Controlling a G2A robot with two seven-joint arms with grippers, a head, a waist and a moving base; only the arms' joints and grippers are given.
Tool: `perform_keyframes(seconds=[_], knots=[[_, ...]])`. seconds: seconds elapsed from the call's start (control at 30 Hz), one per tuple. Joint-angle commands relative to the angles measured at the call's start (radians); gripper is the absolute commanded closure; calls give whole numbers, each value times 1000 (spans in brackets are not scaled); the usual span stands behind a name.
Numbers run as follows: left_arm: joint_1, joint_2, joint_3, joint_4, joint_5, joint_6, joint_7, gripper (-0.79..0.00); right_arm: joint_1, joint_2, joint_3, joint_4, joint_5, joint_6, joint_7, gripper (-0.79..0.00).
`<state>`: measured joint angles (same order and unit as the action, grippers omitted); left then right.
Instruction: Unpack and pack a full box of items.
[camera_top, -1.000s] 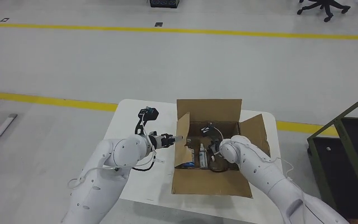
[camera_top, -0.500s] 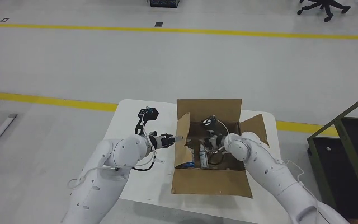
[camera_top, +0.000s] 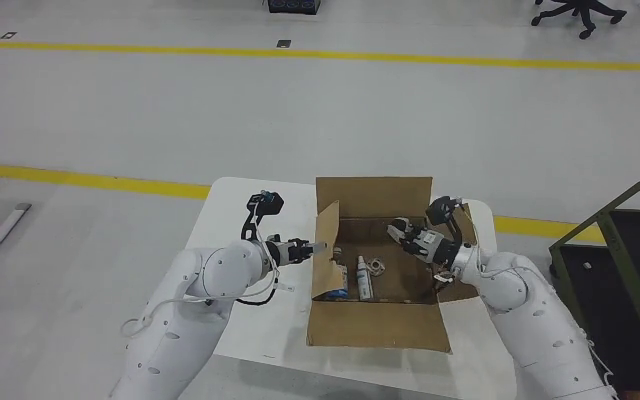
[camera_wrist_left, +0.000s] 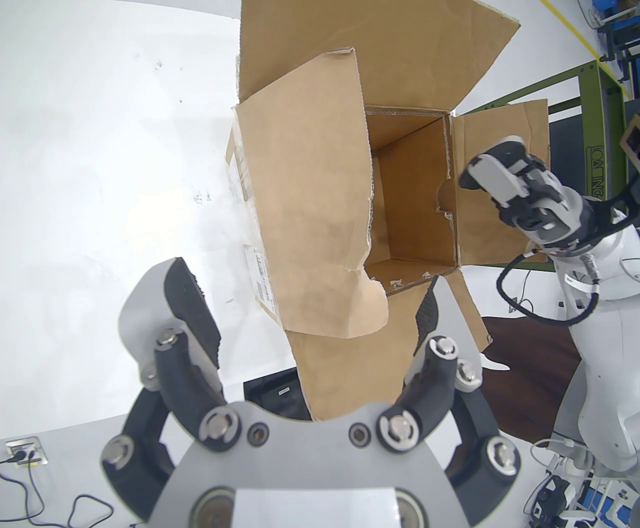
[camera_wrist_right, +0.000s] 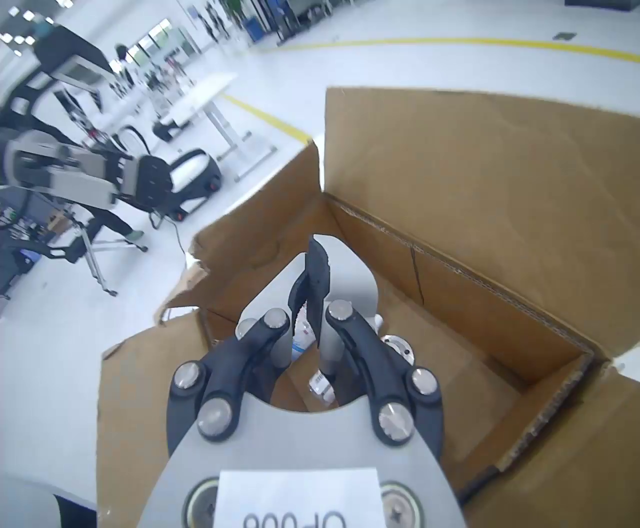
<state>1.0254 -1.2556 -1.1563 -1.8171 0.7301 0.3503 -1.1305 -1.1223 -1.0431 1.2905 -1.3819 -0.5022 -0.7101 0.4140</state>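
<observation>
Now: left gripper (camera_wrist_left: 306, 295) is spread wide, fingers (camera_wrist_left: 192, 310) well apart, level with the left side flap (camera_top: 328, 222) of the cardboard box (camera_top: 375, 325). In the left wrist view, cardboard runs between the two pads toward the palm. One pad lies just beside the card; whether it touches, I cannot tell. Nothing is clamped.

Box stands open on the white table (camera_top: 255, 205), three flaps out and the left one leaning in over the opening, directly ahead of this gripper's fingertips.

Contents on the box floor, going across from the left gripper's side:
- blue-and-white pack (camera_top: 335, 294), just inside the left wall, nearest the left gripper
- white bottle (camera_top: 361, 280), lying on its side just beside the pack
- round metal fitting (camera_top: 377, 266), next to the bottle, toward the box middle

Right gripper (camera_wrist_right: 314, 265) is clenched, pads pressed flat together. It hangs above the right rear part of the box opening, fingertips angled down and inward. The metal fitting and the bottle lie below and ahead of its tips, apart from them. The right side flap sits beneath its wrist.
</observation>
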Motion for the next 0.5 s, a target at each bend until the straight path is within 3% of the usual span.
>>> perform_keyframes(seconds=[0.0,0.1,0.47], knots=[[0,0,0,0,0,0,0,-785,-26,4,33,3,47,-70,-44,0],[0,0,0,0,0,0,0,-785,-47,8,54,16,82,-125,-67,0],[0,0,0,0,0,0,0,-785,-47,8,54,16,82,-125,-67,0]])
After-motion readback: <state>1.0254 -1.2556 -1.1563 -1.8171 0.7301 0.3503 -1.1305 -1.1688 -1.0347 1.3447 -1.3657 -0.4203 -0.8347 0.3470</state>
